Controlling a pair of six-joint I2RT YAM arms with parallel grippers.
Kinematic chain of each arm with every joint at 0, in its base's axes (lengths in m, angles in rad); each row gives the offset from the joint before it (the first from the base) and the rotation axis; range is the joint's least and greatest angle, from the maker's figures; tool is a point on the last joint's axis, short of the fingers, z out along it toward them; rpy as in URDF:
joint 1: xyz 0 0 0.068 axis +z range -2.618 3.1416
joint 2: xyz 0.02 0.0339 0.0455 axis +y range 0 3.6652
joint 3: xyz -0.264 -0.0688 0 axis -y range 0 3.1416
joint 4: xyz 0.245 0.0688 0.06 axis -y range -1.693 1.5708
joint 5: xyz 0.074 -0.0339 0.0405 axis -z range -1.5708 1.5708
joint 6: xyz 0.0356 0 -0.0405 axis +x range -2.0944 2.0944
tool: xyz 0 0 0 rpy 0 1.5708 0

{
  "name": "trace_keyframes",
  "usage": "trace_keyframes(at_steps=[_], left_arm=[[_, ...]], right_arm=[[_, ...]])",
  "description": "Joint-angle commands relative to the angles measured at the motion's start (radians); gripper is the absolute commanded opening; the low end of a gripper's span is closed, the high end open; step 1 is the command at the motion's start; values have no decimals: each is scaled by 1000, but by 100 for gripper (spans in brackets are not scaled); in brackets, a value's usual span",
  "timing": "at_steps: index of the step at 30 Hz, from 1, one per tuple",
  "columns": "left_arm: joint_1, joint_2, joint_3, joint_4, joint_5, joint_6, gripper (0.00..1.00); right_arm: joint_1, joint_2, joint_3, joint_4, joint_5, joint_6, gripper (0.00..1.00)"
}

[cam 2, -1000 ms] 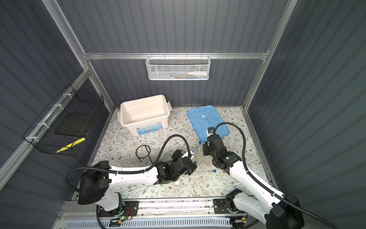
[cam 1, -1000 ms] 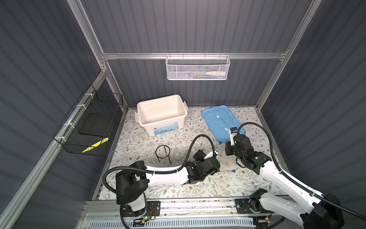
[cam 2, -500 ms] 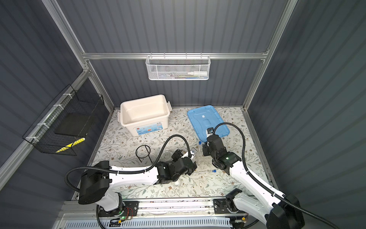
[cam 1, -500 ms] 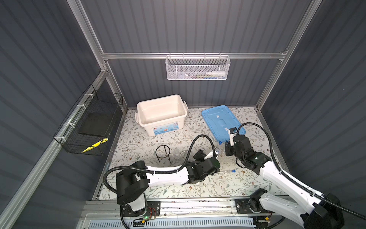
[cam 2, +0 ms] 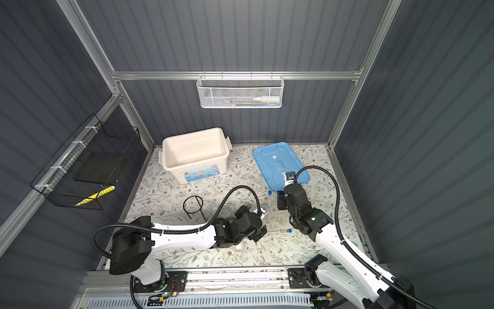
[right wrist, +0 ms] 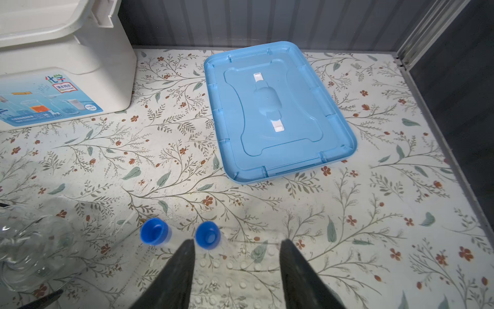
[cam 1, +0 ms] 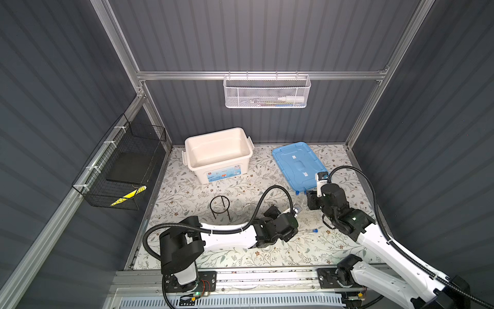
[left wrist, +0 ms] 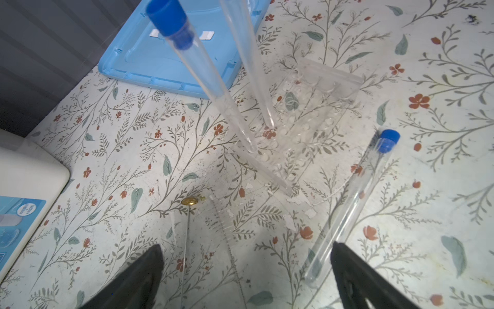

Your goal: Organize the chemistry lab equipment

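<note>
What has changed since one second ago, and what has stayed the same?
The right gripper has opened, releasing a blue-capped test tube that stands in the clear rack. The open left gripper, the lying tube and the tripod stayed put.

A blue-capped test tube [cam 1: 310, 231] lies on the floral table [cam 1: 187, 192].

The counter [right wrist: 374, 187] was white, printed with grey-green sprigs and small red flowers. The lid [right wrist: 278, 112] was pale blue; the box [cam 1: 217, 155], cream with a blue label [right wrist: 48, 99]. The test tubes [left wrist: 346, 211] were clear with blue caps [right wrist: 154, 234]. The ring stand [cam 1: 219, 207] was black.
</note>
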Motion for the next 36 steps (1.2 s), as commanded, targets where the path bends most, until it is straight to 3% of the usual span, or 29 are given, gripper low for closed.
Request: trace_keyframes(at_steps=[1, 6, 15, 19, 36], left_arm=[[-4, 16, 23, -30, 80, 40, 99], [-8, 53, 43, -36, 164, 67, 95], [-12, 164, 122, -71, 279, 103, 76], [-12, 202, 144, -83, 288, 114, 73], [-12, 336, 248, -119, 321, 114, 64]], right_arm=[[4, -25, -8, -29, 50, 30, 60], [-3, -46, -11, -43, 84, 54, 73], [-29, -74, -36, -59, 96, 83, 82], [-52, -101, -51, -63, 89, 96, 84], [-259, -202, -124, -120, -124, 164, 88]])
